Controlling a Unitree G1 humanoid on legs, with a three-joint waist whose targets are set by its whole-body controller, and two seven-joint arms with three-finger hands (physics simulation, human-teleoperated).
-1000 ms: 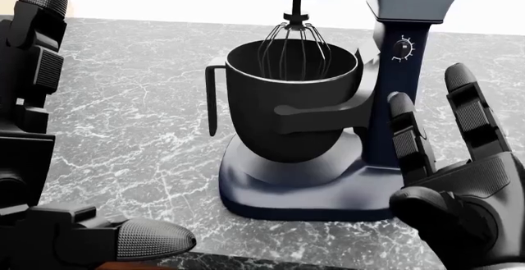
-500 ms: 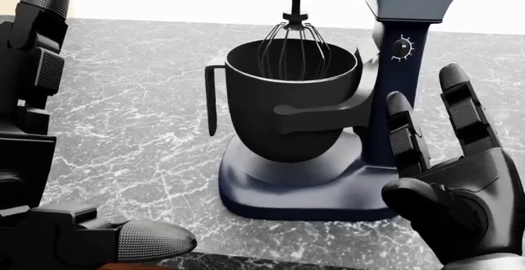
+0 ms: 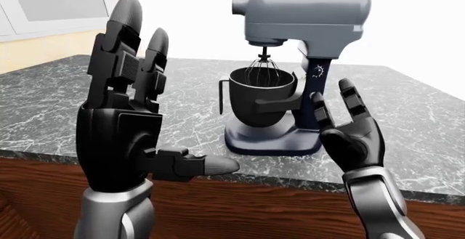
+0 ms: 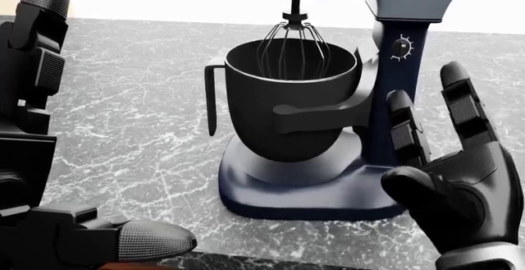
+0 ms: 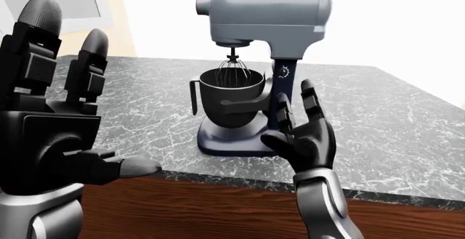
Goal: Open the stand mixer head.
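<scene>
My left robot hand [image 3: 120,124] is raised with its fingers spread and upright, the thumb sticking out sideways toward the mixer; it holds nothing and touches nothing. My right robot hand [image 3: 354,133] is also spread, palm turned toward the left hand, fingers pointing up and holding nothing.

The stand mixer [image 3: 290,70] stands on the grey marbled counter [image 3: 65,108], between my two hands in the eye views and beyond them. It is much nearer my right robot hand: in the head view the fingers [image 4: 406,131] overlap the dark blue column [image 4: 392,91], though I cannot tell whether they touch it. The small control knob [image 4: 401,47] sits on the column above those fingertips.

The mixer head [image 5: 265,13], light grey, is well above my right robot hand and lies level over the bowl, not tilted up. The whisk [image 4: 293,45] hangs from it down into the dark bowl [image 4: 287,107], which is cradled in the mixer's arms over the base [image 4: 303,190]. The bowl's handle [image 4: 212,97] faces my left robot hand. Below the counter edge is a wood-brown cabinet front [image 3: 247,212].
</scene>
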